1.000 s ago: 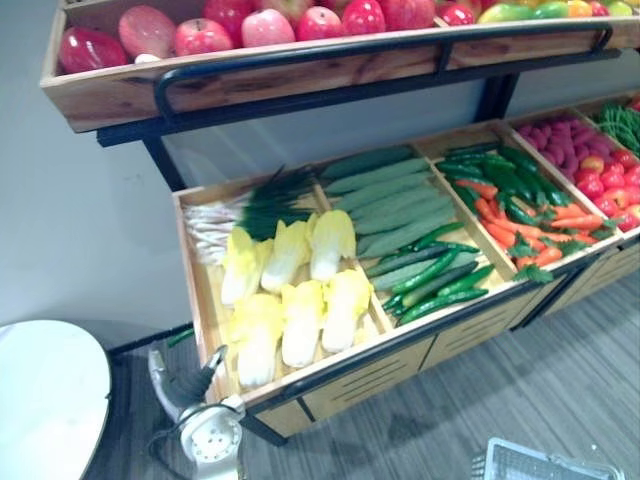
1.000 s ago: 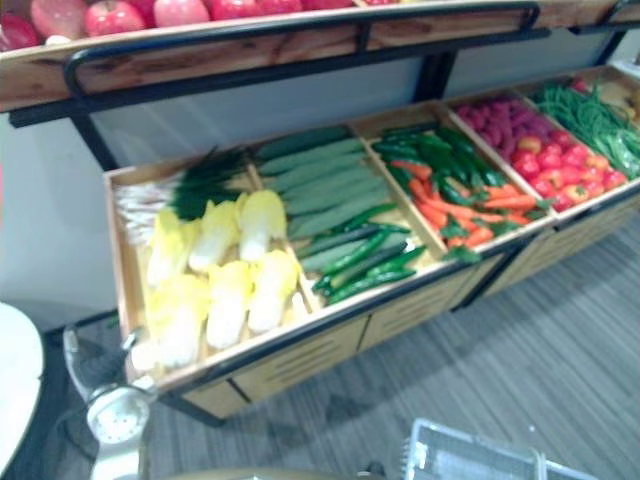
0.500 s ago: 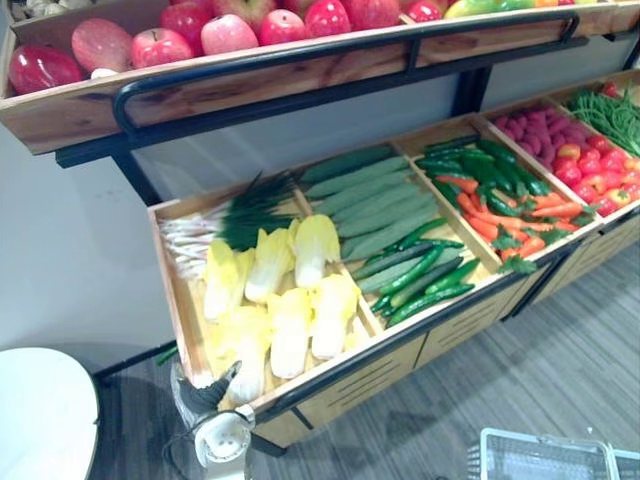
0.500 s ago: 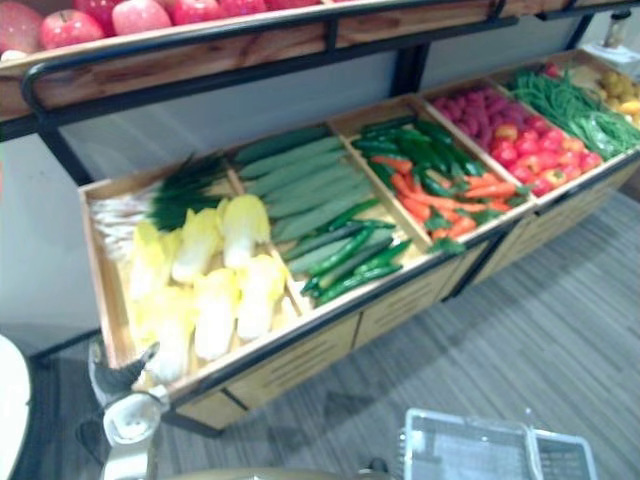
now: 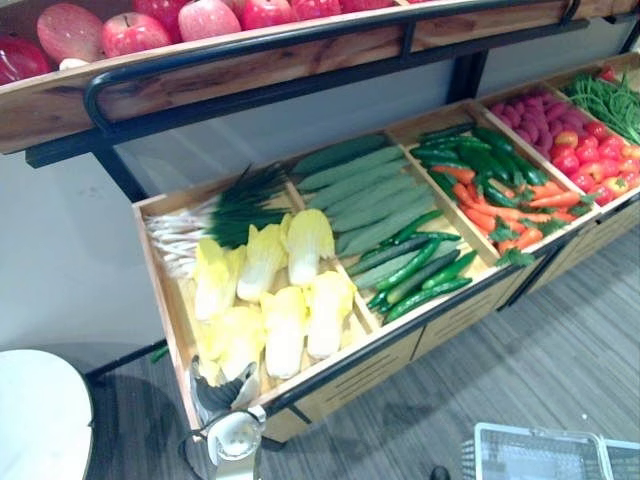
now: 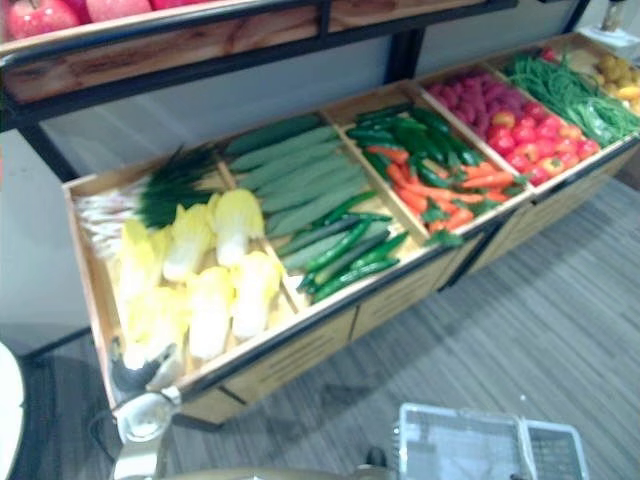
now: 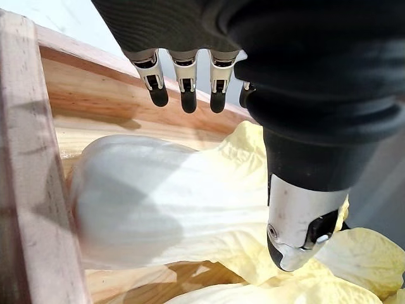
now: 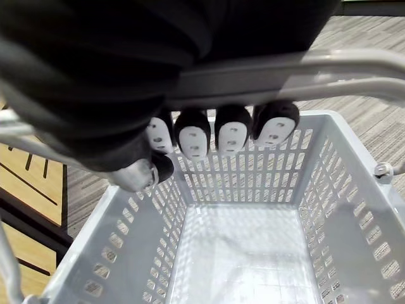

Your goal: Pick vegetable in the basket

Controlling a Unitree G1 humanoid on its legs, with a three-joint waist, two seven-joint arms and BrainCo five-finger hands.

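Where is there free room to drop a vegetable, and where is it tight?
The basket floor is bare between its perforated walls. Bare wood shows between the cabbage and the crate wall. The rest under the left robot hand is packed.

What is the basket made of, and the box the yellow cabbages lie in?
The basket looks like pale grey plastic: smooth, slightly glossy walls moulded with rows of little slots. The box looks like wood: brown grain lines run along its rim, and it has a dull, unshiny finish.
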